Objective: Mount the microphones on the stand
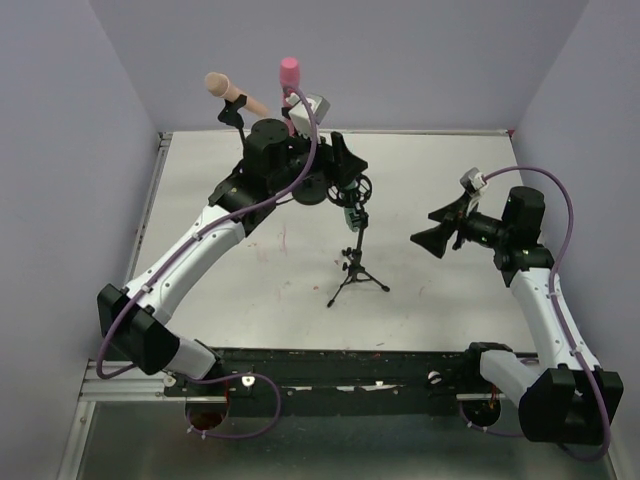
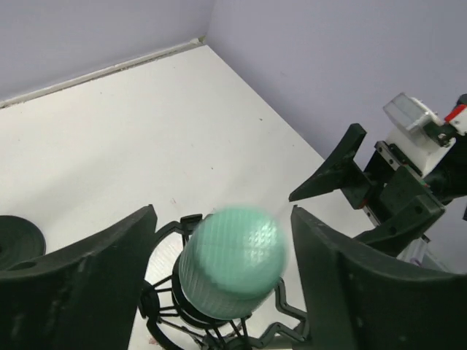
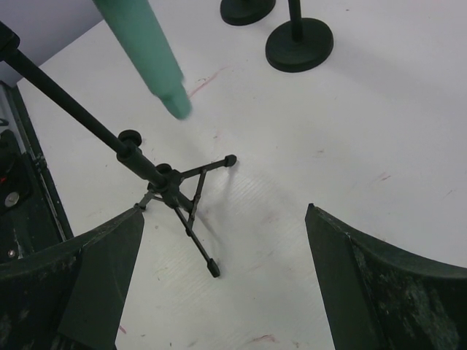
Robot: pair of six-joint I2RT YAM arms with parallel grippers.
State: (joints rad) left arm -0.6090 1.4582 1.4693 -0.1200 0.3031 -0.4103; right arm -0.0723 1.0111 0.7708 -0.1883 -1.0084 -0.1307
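Note:
The mint green microphone [image 2: 233, 262] sits head-up in the black shock-mount ring [image 2: 164, 240] of the tripod stand [image 1: 357, 275]. Its head looks blurred. My left gripper [image 2: 222, 215] straddles the head, open, with a gap showing on both sides. From above, my left gripper [image 1: 345, 185] covers most of that microphone. In the right wrist view the green handle [image 3: 146, 51] hangs below the mount beside the tripod's pole [image 3: 171, 182]. The peach microphone [image 1: 228, 90] and the pink microphone [image 1: 290, 72] stand raised at the back. My right gripper [image 1: 432, 230] is open and empty, to the right of the tripod.
Two round black stand bases [image 3: 299, 44] [image 3: 248, 9] rest on the white table behind the tripod. One base [image 2: 14, 244] shows at the left of the left wrist view. Purple walls close the table on three sides.

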